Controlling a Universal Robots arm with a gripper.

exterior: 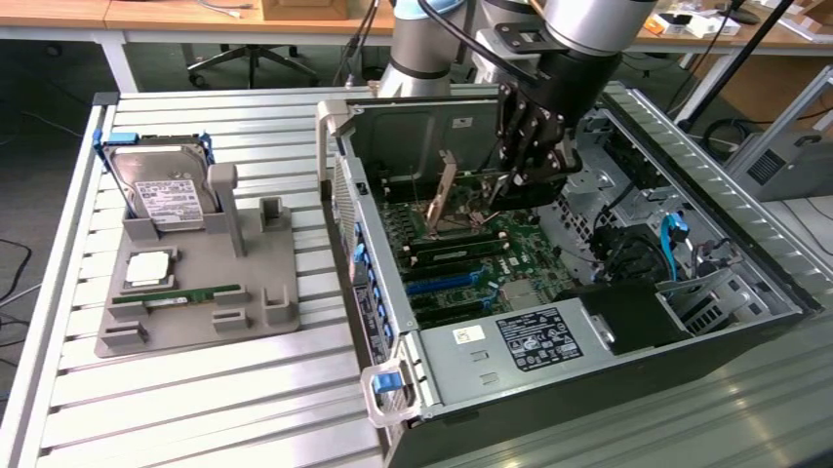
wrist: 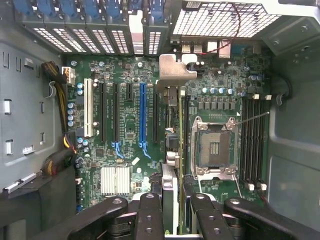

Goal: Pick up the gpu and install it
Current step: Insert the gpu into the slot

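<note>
The gpu [exterior: 448, 187] stands on edge inside the open computer case [exterior: 390, 127], above the motherboard [exterior: 521, 244]. My gripper [exterior: 505, 185] reaches down into the case and is shut on the card's upper edge. In the wrist view the gpu [wrist: 176, 125] appears edge-on between the two black fingers [wrist: 150, 215], with its silver end bracket [wrist: 176, 67] toward the rear slot openings. The card hangs between a black expansion slot [wrist: 155, 117] and the CPU socket [wrist: 214, 145]. I cannot tell whether its lower edge touches a slot.
A grey fixture [exterior: 195, 292] on the slatted table [exterior: 195, 409] at the exterior view's left holds a hard drive [exterior: 163, 190] and a RAM stick [exterior: 176, 292]. A power supply [exterior: 540, 336], drive cages and cables crowd the case. A blue slot [wrist: 143, 120] lies beside the card.
</note>
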